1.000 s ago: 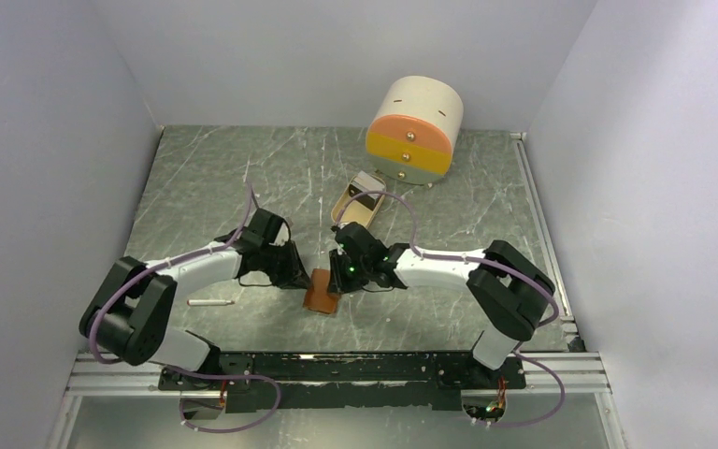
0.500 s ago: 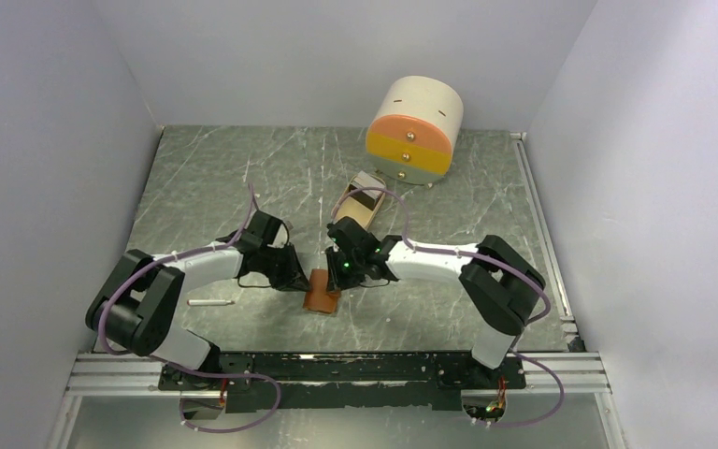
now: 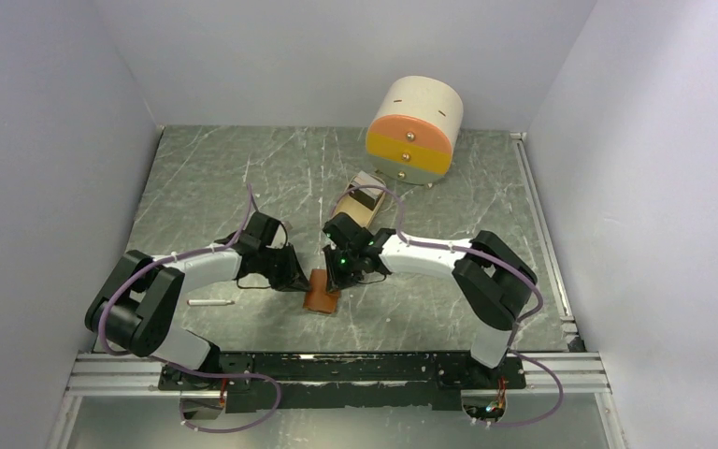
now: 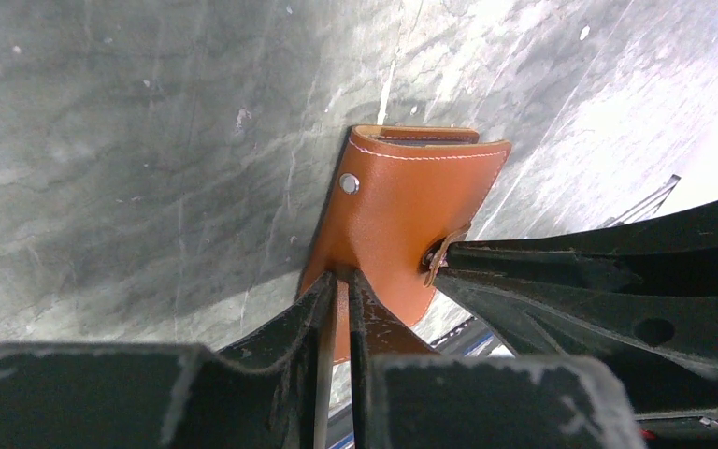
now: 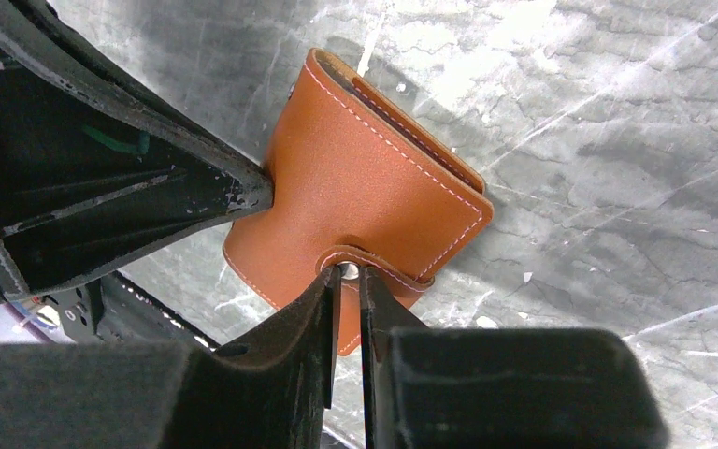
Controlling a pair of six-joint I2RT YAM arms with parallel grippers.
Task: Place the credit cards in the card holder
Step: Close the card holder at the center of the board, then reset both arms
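Though half covered in the overhead view, the card holder sits mid-table. The left tool is narrowed onto one leather edge, and the right tool nips its snap tab. Its pockets are hidden.

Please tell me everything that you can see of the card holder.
The card holder is tan-brown leather with pale stitching, a silver snap stud left uncovered, and a snap tab. It is folded and lies over the grey marbled table. The left tool pinches one edge; the right tool pinches the tab.
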